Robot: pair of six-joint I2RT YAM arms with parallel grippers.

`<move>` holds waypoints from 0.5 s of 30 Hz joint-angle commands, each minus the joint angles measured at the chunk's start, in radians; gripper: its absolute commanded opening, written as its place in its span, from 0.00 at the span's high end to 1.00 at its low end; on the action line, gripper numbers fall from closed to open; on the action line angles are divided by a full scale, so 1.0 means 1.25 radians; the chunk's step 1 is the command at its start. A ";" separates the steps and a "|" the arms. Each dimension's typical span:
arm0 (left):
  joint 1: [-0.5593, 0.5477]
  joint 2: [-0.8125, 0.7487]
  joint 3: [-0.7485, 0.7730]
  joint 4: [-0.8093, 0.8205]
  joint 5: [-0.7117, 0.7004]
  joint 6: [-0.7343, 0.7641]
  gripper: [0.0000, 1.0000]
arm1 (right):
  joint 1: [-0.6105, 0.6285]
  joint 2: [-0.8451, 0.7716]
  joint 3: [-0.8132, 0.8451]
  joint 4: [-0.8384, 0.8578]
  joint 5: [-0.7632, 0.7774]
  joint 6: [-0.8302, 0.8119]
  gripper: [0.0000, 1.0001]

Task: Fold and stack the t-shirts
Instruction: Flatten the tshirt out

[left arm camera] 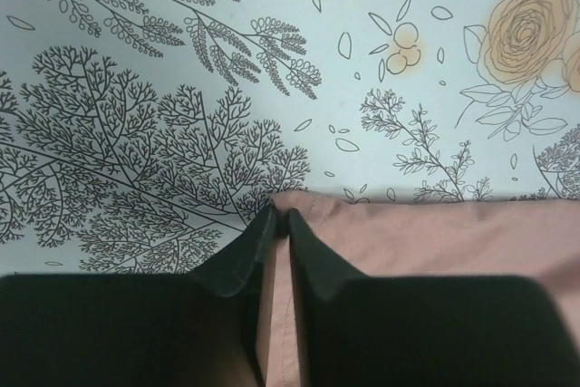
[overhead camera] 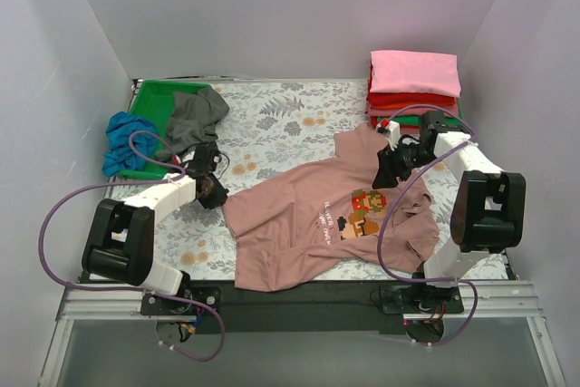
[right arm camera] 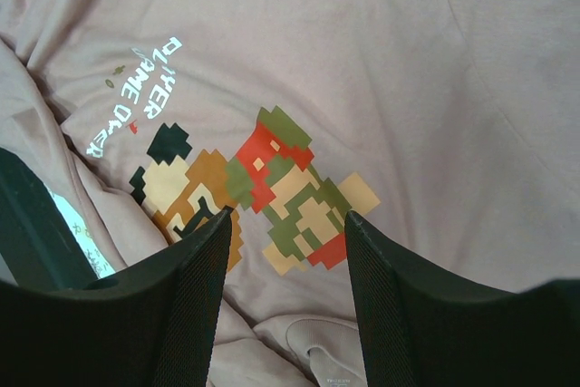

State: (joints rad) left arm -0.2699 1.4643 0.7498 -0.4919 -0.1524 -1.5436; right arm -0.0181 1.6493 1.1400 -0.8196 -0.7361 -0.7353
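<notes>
Pink tee (overhead camera: 299, 233) lies crumpled mid-table, graphic (right arm camera: 272, 147) up. L gripper (left arm camera: 281, 217) pinches its hem corner at 9 o'clock, jaws nearly pressed tog. R gripper (right arm camera: 288, 217) hangs spread over the graphic. Folded stack (overhead camera: 414, 88) sits at 1 o'clock, grey tee (overhead camera: 195, 115) at 10.

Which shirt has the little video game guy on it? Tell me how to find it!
Look at the flowery table covering. Spread open across its near middle lies the dusty-pink t-shirt. Unlike the folded stack of shirts in the far right corner, it is unfolded and has a blocky pixel figure on its chest.
</notes>
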 commanded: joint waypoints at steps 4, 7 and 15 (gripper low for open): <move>0.015 -0.031 -0.011 -0.016 -0.024 0.075 1.00 | -0.001 -0.054 -0.001 0.013 0.023 0.005 0.40; 0.035 -0.055 -0.012 -0.029 -0.028 0.095 1.00 | -0.001 -0.060 0.002 0.010 0.037 0.004 0.40; 0.069 -0.099 -0.032 -0.025 0.027 0.126 1.00 | -0.003 -0.058 0.022 0.009 0.053 0.007 0.40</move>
State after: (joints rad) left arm -0.1944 1.3891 0.7151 -0.5156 -0.1349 -1.4197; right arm -0.0185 1.6012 1.1358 -0.8116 -0.6735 -0.7326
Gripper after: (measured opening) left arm 0.010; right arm 0.600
